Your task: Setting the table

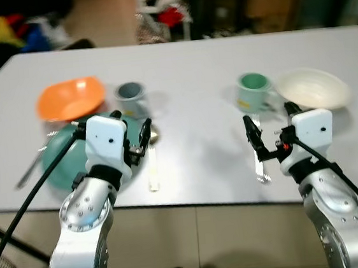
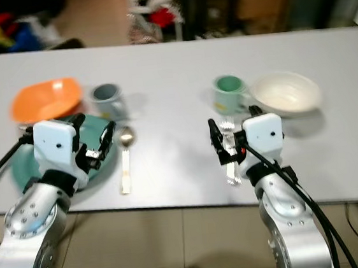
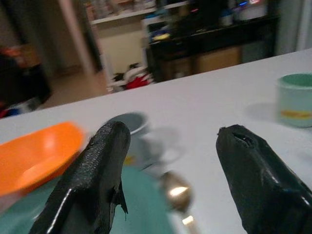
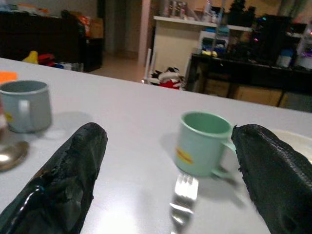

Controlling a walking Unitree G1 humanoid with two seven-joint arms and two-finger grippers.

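Fork (image 2: 232,160) flat on table (image 1: 186,75) near front edge, just short of green mug (image 1: 252,92); right gripper (image 1: 261,139) hovers over it, fingers apart. Spoon (image 2: 126,159) beside teal plate (image 2: 99,165); left gripper (image 1: 140,138) above, fingers apart. Grey mug (image 1: 130,98), orange bowl (image 1: 71,98), white bowl (image 1: 312,88) behind.

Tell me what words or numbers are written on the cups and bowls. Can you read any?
No words or numbers can be read anywhere.
Green mug: a small yellow and red mark on its side, too blurred to read.
Grey mug: a small yellowish mark near the handle, too blurred to read.
Orange bowl, white bowl, teal plate: no writing visible.
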